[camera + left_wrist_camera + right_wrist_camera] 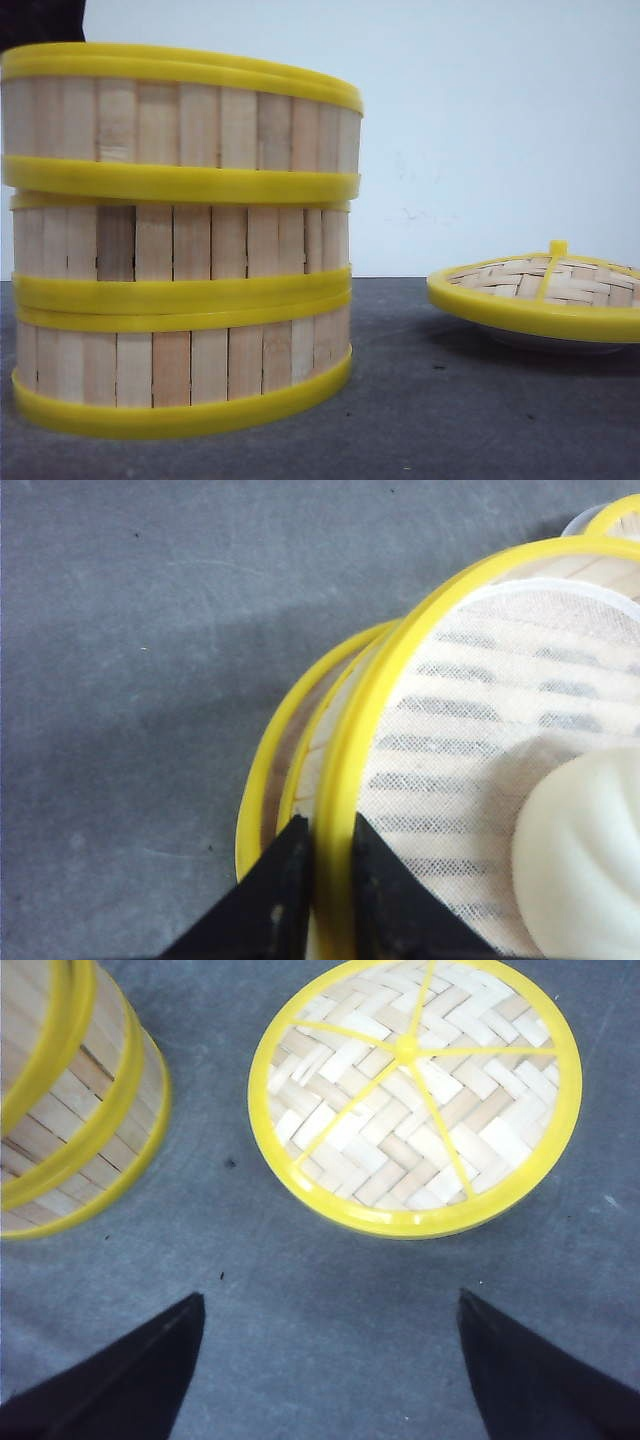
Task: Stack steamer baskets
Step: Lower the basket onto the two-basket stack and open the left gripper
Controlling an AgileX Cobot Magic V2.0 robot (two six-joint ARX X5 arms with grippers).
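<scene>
- Yellow rims and pale wood slats fill the left of your front view: the three steamer baskets (180, 240) stand stacked in one column on the grey table (450, 400), near the camera.
- You can see the top basket (180, 125) sits slightly skewed on the middle basket (180, 245) — its rim tilts down toward the right, and the bands do not line up exactly with the bottom basket (180, 365).
- Your left gripper (330, 880) is clenched on the top basket's yellow rim: in the left wrist view one black finger lies outside the rim and one inside, both pressed against it.
- Inside that top basket you see a white mesh liner (470, 730) over the slatted floor, with a pale white bun (580, 860) resting on it.
- Your right gripper (330, 1360) is released — its two black fingers (130, 1370) stand wide apart above bare table, holding nothing.
- Just beyond those fingers lies the domed woven lid (415, 1095), yellow-rimmed with yellow spokes and a knob at the centre; in the front view it is off to the right, well apart from the stack.
- The lid rests on a white shallow plate (545, 343), of which you see only an edge beneath the rim.
- The stack shows at the edge of the right wrist view, apart from the lid.
</scene>
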